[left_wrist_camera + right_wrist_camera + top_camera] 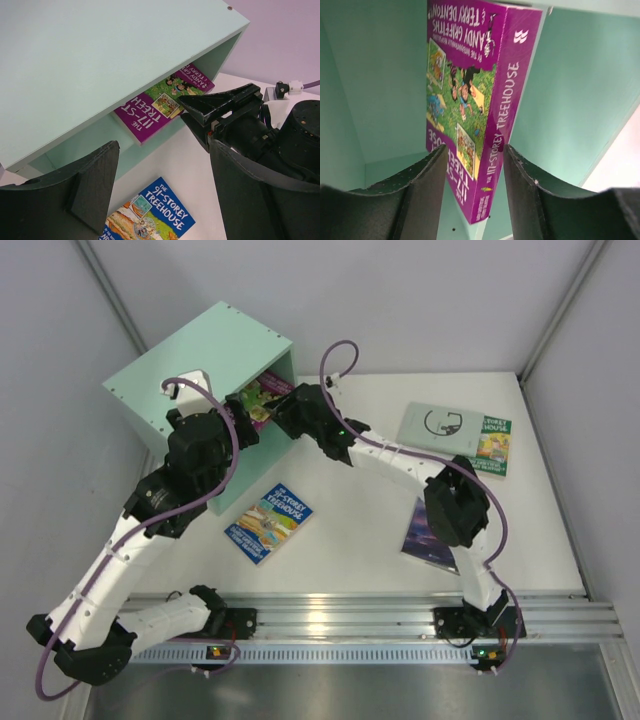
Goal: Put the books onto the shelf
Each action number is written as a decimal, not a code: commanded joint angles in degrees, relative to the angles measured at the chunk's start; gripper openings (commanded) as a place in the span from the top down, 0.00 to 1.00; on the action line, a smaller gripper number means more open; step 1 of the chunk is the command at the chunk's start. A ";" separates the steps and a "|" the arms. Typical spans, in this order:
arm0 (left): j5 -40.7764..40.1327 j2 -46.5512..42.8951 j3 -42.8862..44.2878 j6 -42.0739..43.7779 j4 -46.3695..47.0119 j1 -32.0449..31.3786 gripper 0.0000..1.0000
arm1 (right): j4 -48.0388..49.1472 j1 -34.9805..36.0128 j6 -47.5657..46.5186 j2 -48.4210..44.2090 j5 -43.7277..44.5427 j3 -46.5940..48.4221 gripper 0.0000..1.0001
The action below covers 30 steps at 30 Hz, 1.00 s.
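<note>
Magenta-and-green paperback [465, 100] sits partly inside the mint-green wooden shelf [190, 360] at the tabletop's far left corner. Right gripper [475, 150] straddles its near end (clamped or not, cannot tell). Left gripper [164, 150] hangs wide and empty by the opening. Blue-yellow paperback [270, 522] lies near the front edge.

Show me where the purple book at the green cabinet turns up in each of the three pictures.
Top camera: the purple book pokes out of the shelf opening, upper left of centre.
Left wrist: the purple book is near the centre, sticking out of the shelf, with the right hand at its edge.
Right wrist: the purple book fills the middle, between that hand's fingers.
Shared landmark: the mint-green shelf.
</note>
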 commanded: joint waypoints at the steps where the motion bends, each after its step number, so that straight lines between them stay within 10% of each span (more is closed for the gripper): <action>1: -0.16 -0.93 1.23 0.76 -0.45 0.28 0.22 | 4.06 1.01 1.33 -0.36 -0.43 1.39 0.52; 30: -0.43 -0.85 -0.17 1.90 0.78 0.28 0.22 | 5.91 0.30 3.79 5.17 0.27 7.20 0.64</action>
